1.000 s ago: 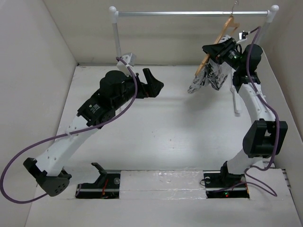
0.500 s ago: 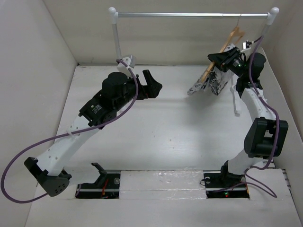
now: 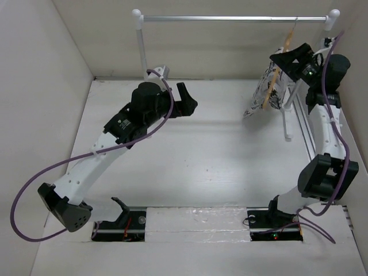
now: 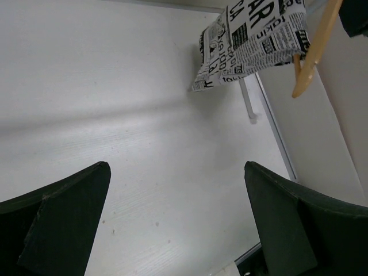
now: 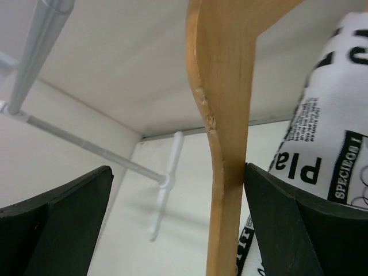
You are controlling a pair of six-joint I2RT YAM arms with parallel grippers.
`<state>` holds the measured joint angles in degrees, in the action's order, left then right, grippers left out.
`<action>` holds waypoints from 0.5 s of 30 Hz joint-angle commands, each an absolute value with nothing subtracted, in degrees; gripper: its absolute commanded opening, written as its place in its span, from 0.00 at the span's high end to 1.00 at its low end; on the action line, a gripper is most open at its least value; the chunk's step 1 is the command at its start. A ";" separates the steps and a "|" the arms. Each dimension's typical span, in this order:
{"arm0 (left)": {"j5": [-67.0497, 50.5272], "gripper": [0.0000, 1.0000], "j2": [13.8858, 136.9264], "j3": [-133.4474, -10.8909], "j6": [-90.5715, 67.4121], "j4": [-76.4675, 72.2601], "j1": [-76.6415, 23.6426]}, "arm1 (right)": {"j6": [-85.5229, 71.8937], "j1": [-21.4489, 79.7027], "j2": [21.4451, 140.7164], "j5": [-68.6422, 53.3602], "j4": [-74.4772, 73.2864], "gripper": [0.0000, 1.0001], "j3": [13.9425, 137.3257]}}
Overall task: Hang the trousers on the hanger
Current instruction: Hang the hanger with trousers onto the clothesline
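The tan wooden hanger hangs steeply with its metal hook up at the silver rail, near the rail's right end. The newspaper-print trousers are draped over it and hang down to its left. My right gripper is open around the hanger's upper arm. In the right wrist view the wooden hanger stands between the fingers of that gripper, against the right finger, with the trousers behind. My left gripper hovers open and empty over mid-table. Its wrist view shows the gripper, the trousers and the hanger tip.
The rail rests on two white posts with a white foot bar on the table at the right. Beige walls close in the white table on the left, back and right.
My right gripper has opened and let go of the hanger. The hanger with the trousers moved right and now hangs from the rail. My left arm shifted slightly.
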<state>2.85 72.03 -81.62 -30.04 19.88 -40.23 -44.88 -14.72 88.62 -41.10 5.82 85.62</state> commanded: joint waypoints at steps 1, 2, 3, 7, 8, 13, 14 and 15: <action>-5.60 0.01 72.33 -86.22 -31.28 15.23 -34.29 | -34.65 -18.19 81.93 -37.36 0.35 0.00 89.82; -7.71 0.01 72.59 -87.79 -31.72 14.34 -31.67 | -33.50 -18.98 80.52 -35.79 -2.08 0.00 89.82; -10.87 0.01 73.38 -88.67 -31.90 13.63 -30.77 | -32.27 -20.20 77.81 -32.47 -2.98 0.00 90.00; -10.47 0.01 74.88 -93.95 -30.24 16.77 -29.44 | -22.18 -20.92 70.26 -26.37 -10.53 0.00 90.36; -10.11 0.01 74.80 -94.48 -29.71 17.48 -29.44 | -21.02 -20.92 68.40 -26.02 -12.29 0.00 89.48; -5.81 0.01 70.23 -90.01 -29.62 20.04 -29.44 | -16.09 -14.26 55.92 -19.34 -17.83 0.00 78.07; -4.41 0.01 69.53 -87.91 -29.71 20.39 -29.44 | -16.43 -11.37 52.07 -19.16 -18.10 0.00 75.44; -3.52 0.01 68.04 -87.11 -29.71 21.52 -29.44 | -16.87 -10.03 50.20 -18.90 -18.28 0.00 72.97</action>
<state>-6.17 72.05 -89.52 -30.46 19.44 -29.28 -20.51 -13.80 54.13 -23.03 -12.97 78.39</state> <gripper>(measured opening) 0.986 0.999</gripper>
